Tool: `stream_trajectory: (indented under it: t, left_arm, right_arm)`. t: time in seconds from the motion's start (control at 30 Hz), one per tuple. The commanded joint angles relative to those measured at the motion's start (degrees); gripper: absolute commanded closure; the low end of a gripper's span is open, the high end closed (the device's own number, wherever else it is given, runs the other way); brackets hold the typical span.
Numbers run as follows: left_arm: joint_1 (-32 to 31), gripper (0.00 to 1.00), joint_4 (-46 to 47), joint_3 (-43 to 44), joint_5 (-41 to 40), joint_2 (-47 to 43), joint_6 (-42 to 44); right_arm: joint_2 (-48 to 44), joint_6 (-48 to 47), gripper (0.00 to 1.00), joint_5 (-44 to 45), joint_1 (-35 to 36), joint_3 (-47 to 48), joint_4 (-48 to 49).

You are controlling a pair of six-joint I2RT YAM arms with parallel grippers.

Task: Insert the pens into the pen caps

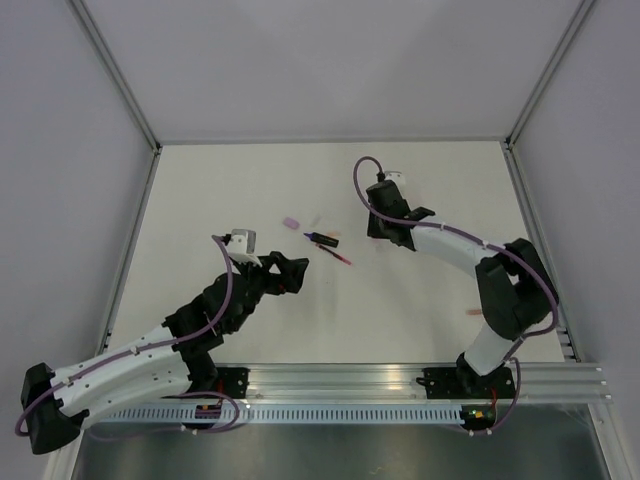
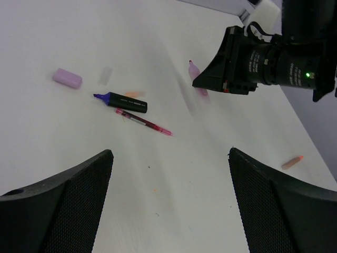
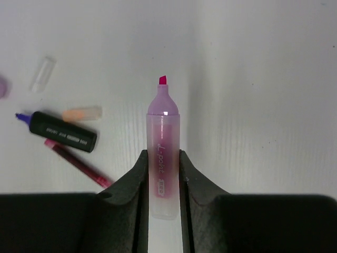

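My right gripper (image 3: 162, 155) is shut on a translucent pink highlighter pen (image 3: 163, 132), whose bare pink tip points away from the jaws. To its left on the table lie a dark navy pen (image 3: 60, 132) and a slim red pen (image 3: 79, 164), side by side. From above, the navy pen (image 1: 322, 239) and the red pen (image 1: 337, 257) lie mid-table. A light purple object (image 1: 292, 222) rests just left of them. My left gripper (image 2: 169, 153) stands open and empty, short of the pens. It sees the purple object (image 2: 67, 78) at upper left and my right gripper (image 2: 210, 79) at upper right.
A clear cap (image 3: 43, 74) and a pale orange cap (image 3: 81, 113) lie beside the navy pen. A small orange piece (image 2: 292, 162) lies apart near the right arm (image 1: 500, 290). White walls and metal rails (image 1: 130, 250) enclose the table.
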Motion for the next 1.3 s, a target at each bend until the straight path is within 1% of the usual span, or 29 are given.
stream_trajectory:
  t: [0.0, 0.03, 0.07, 0.1, 0.17, 0.2, 0.27, 0.3, 0.4, 0.47, 0.63, 0.77, 0.83, 0.97, 1.1, 1.2, 1.27]
  left_arm:
    - [2.5, 0.05, -1.2, 5.7, 8.1, 3.1, -5.3]
    - [3.6, 0.05, -1.7, 6.8, 8.8, 4.5, -5.7]
    - [4.2, 0.06, -2.5, 9.2, 10.7, 7.8, -6.0]
    - [4.9, 0.06, -4.3, 10.7, 11.9, 9.4, -6.3]
    - [7.5, 0.07, -4.9, 13.9, 15.4, 12.4, -7.9]
    - [8.5, 0.08, -4.9, 14.7, 18.9, 13.5, -8.4]
    - [10.9, 0.11, -3.8, 16.7, 22.2, 16.1, -8.5]
    - [11.4, 0.17, -3.4, 17.2, 24.5, 16.7, -7.9]
    - [13.0, 0.22, -3.2, 18.2, 25.3, 17.6, -7.2]
    - [13.9, 0.22, -3.1, 17.9, 25.1, 17.4, -7.3]
    - [14.3, 0.22, 1.1, 15.6, 27.7, 17.0, -7.1]
    - [14.4, 0.24, 2.0, 14.7, 26.5, 18.5, -7.6]
    - [14.3, 0.24, 2.7, 14.4, 26.6, 18.9, -7.7]
    - [14.4, 0.29, 3.9, 13.8, 28.4, 19.8, -8.6]
    - [14.3, 0.3, 5.4, 12.9, 28.4, 20.4, -9.7]
    - [14.3, 0.33, 6.7, 12.2, 28.9, 20.5, -9.7]
    - [14.3, 0.39, 7.3, 12.0, 29.2, 20.5, -9.8]
  right_arm:
    - [-8.2, -0.8, 1.0, -6.3, 0.1, -7.9, 8.9]
    - [-9.7, -0.6, 1.0, -7.4, 0.1, -9.5, 11.8]
    - [-12.6, 0.4, 1.0, -9.6, 0.2, -12.8, 13.6]
    - [-13.9, 0.8, 1.0, -11.2, 0.3, -14.3, 15.1]
    - [-17.9, 2.1, 1.0, -15.3, 1.0, -16.6, 20.3]
    - [-19.2, 2.6, 1.0, -16.2, 1.6, -18.2, 21.5]
    - [-23.2, 2.8, 1.0, -16.6, 4.2, -19.4, 24.0]
    - [-24.5, 2.4, 1.0, -16.3, 5.3, -20.4, 24.6]
    - [-28.7, 2.5, 1.0, -15.4, 9.3, -22.8, 27.5]
    - [-30.5, 3.4, 1.0, -15.2, 10.8, -23.8, 30.3]
    - [-30.9, 5.0, 1.0, -16.1, 14.5, -24.5, 33.0]
    - [-31.2, 5.9, 1.0, -16.4, 16.8, -25.0, 34.6]
    - [-31.4, 5.8, 1.0, -16.4, 17.5, -24.8, 34.6]
    - [-32.5, 5.8, 1.0, -15.0, 18.9, -25.3, 34.9]
    - [-32.9, 5.8, 1.0, -15.1, 19.4, -25.4, 35.0]
    - [-32.8, 5.8, 1.0, -15.3, 19.9, -25.5, 35.5]
    - [-32.5, 5.9, 1.0, -15.2, 20.3, -25.5, 35.9]
